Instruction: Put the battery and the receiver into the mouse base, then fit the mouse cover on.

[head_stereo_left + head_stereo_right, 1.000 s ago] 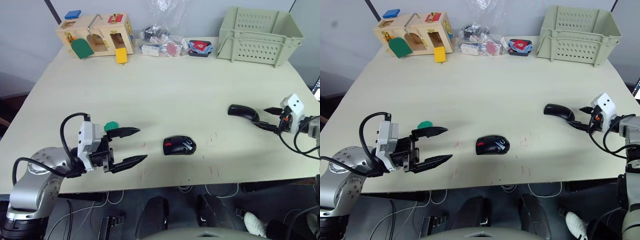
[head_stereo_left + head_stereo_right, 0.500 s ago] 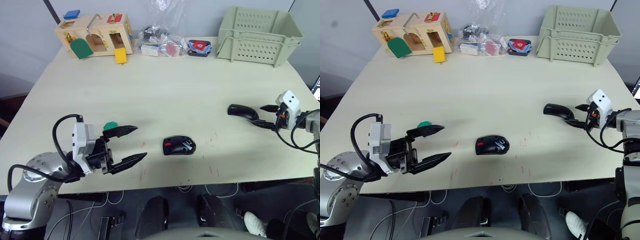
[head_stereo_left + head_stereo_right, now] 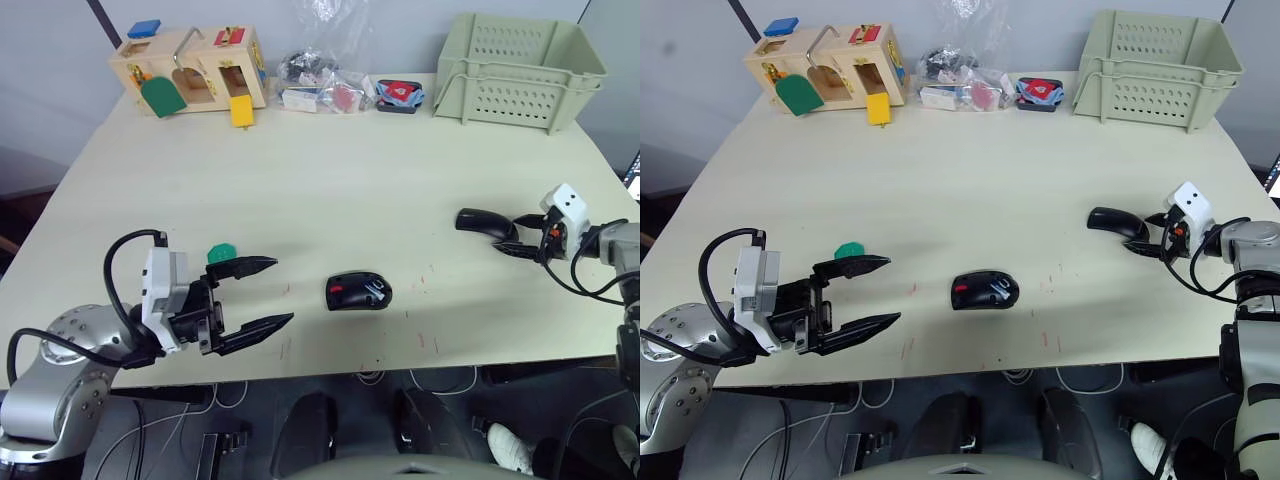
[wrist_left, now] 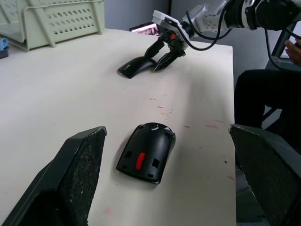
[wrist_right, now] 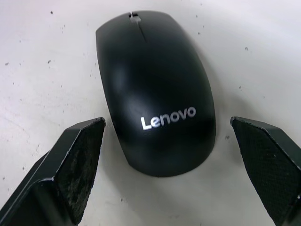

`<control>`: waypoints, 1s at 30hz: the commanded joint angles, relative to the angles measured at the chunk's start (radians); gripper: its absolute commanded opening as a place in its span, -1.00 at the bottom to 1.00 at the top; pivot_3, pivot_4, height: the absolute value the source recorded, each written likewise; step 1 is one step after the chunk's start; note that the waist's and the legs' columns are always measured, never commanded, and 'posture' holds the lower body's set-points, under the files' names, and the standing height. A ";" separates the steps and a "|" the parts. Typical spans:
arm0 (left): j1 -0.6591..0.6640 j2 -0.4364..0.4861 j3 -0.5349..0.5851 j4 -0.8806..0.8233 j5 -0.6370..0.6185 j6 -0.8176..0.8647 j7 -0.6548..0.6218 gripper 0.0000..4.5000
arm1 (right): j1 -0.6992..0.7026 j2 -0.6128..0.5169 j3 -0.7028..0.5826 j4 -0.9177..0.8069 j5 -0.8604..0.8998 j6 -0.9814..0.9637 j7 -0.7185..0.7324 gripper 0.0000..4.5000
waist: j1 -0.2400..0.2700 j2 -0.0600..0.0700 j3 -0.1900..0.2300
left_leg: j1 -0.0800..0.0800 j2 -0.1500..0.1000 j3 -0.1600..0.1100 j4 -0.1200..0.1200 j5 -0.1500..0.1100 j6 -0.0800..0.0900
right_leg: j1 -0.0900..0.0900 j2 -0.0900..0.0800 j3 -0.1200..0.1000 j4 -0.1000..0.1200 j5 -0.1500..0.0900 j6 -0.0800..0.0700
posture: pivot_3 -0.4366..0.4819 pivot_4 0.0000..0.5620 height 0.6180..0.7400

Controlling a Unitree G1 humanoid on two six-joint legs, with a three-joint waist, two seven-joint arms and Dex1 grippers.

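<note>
Pincers are both gaping: right gripper (image 3: 1152,236) straddling mouse cover (image 5: 157,89)'s rear, left gripper (image 3: 272,293) facing mouse base (image 3: 359,291).

From the head we look forward and down over the whole tabletop (image 3: 350,180) through two eyes sharing one scene. Our left wrist camera looks low along the left pincer (image 3: 260,293) toward the mouse base (image 4: 146,151). Our right wrist camera sits close above the mouse cover (image 5: 157,89), ahead of the right pincer (image 3: 1152,235).
</note>
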 commanded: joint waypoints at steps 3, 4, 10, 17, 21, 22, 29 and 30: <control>0.002 0.005 0.019 0.011 -0.013 -0.011 -0.029 0.97 | -0.025 -0.006 -0.018 0.003 0.008 -0.022 0.002 1.00 | 0.000 0.000 0.000 | 0.000 0.000 0.000 0.000 0.000 0.000 | 0.000 0.000 0.000 0.000 0.000 0.000 | -0.05 -0.47 1.00; 0.000 0.003 0.019 0.016 -0.014 -0.012 -0.032 0.97 | -0.025 -0.005 -0.019 0.004 0.009 -0.024 0.002 1.00 | 0.000 0.000 0.000 | 0.000 0.000 0.000 0.000 0.000 0.000 | 0.000 0.000 0.000 0.000 0.000 0.000 | -0.05 -0.47 1.00; 0.003 -0.004 0.005 0.049 0.006 -0.034 -0.067 0.97 | -0.025 -0.006 -0.021 0.019 0.008 -0.036 0.001 1.00 | -0.001 0.000 0.000 | 0.000 0.000 0.000 0.000 0.000 0.000 | 0.000 0.000 0.000 0.000 0.000 0.000 | -0.05 -0.47 1.00; 0.016 -0.024 -0.008 0.081 0.030 -0.074 -0.102 0.97 | -0.026 -0.004 -0.025 0.025 0.011 -0.052 0.006 1.00 | -0.001 0.000 0.000 | 0.000 0.000 0.000 0.000 0.000 0.000 | 0.000 0.000 0.000 0.000 0.000 0.000 | -0.05 -0.47 1.00; 0.016 -0.034 -0.021 0.107 0.044 -0.098 -0.122 0.97 | -0.028 -0.005 -0.027 0.032 0.011 -0.059 0.003 1.00 | -0.001 0.000 0.000 | 0.000 0.000 0.000 0.000 0.000 0.000 | 0.000 0.000 0.000 0.000 0.000 0.000 | -0.05 -0.47 1.00; 0.017 -0.037 -0.025 0.113 0.048 -0.104 -0.127 0.97 | -0.029 -0.006 -0.028 0.034 0.011 -0.060 0.001 1.00 | -0.001 0.000 0.000 | 0.000 0.000 0.000 0.000 0.000 0.000 | 0.000 0.000 0.000 0.000 0.000 0.000 | -0.05 -0.47 1.00; 0.025 -0.067 -0.065 0.153 0.090 -0.164 -0.149 0.97 | -0.028 -0.009 -0.030 0.043 0.010 -0.069 -0.005 1.00 | 0.000 0.000 0.000 | 0.000 0.000 0.000 0.000 0.000 0.000 | 0.000 0.000 0.000 0.000 0.000 0.000 | -0.05 -0.47 1.00; 0.026 -0.071 -0.071 0.157 0.094 -0.172 -0.150 0.97 | -0.028 -0.009 -0.031 0.045 0.009 -0.070 -0.005 1.00 | 0.000 0.000 0.000 | 0.000 0.000 0.000 0.000 0.000 0.000 | 0.000 0.000 0.000 0.000 0.000 0.000 | -0.05 -0.47 1.00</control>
